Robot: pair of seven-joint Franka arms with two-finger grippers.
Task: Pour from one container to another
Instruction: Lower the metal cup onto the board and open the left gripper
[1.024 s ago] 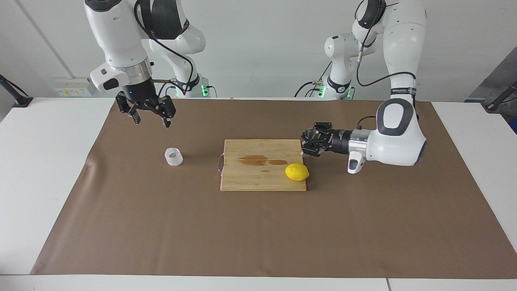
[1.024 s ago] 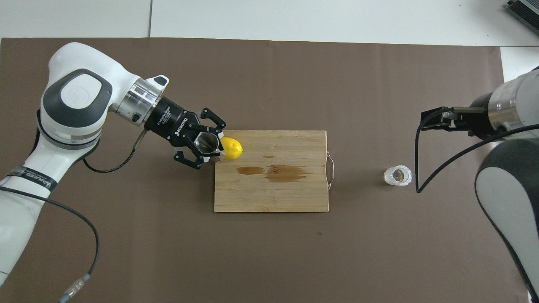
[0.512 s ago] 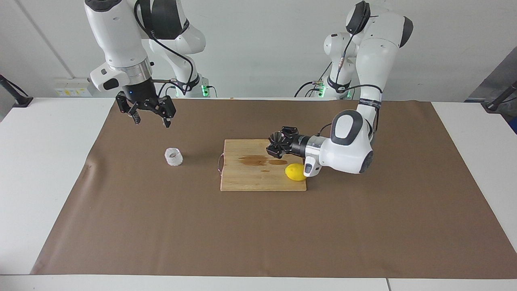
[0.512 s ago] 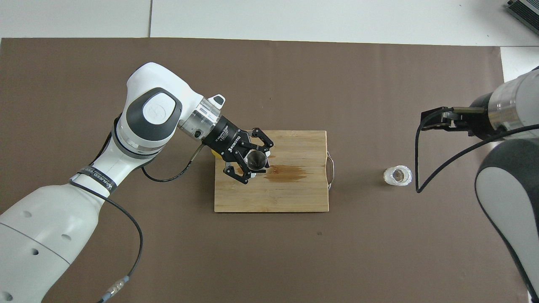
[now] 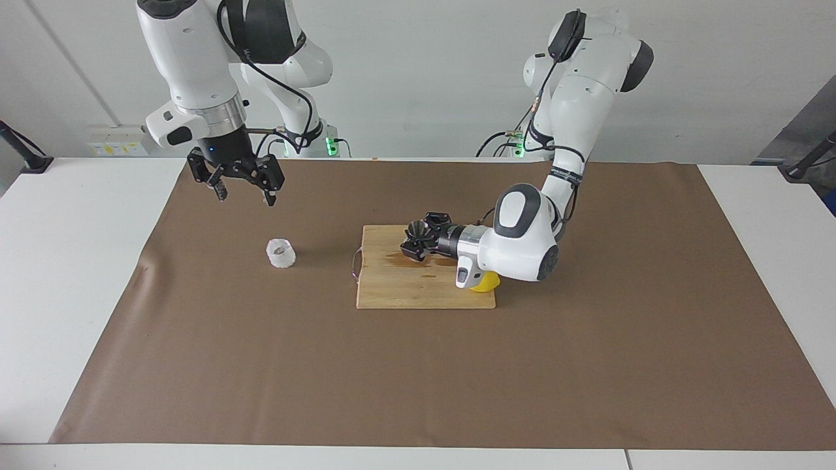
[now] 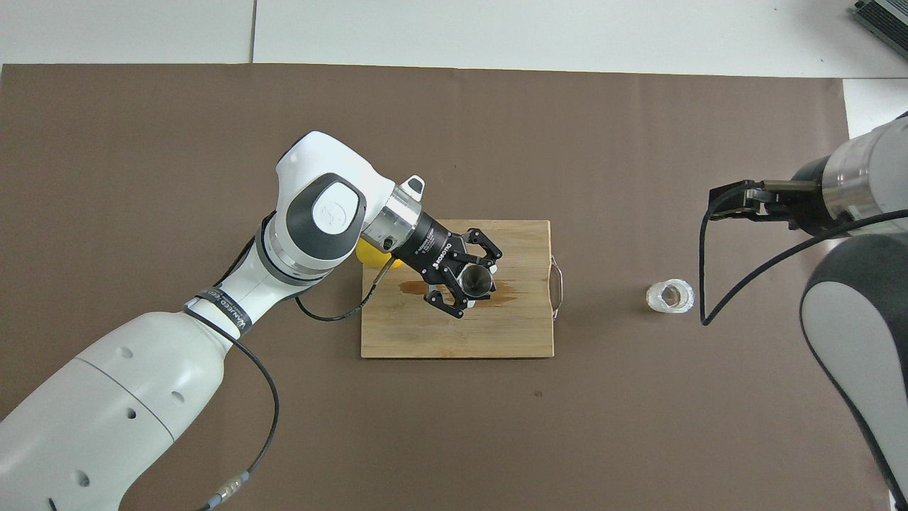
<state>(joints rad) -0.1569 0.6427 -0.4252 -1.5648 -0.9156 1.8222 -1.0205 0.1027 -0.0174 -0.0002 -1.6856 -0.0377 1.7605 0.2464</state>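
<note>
Facing camera: high, across table, looks at robots. Overhead: above robots, steeply down. Both share the board (image 5: 418, 277) (image 6: 454, 333).

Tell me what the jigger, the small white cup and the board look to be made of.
Jigger: likely polished steel, from its shiny grey cone. Cup: translucent white, bumpy wall; plastic or glass, cannot tell. Cutting board: pale wood with visible grain, matte, a brown wet-looking stain at its middle.
</note>
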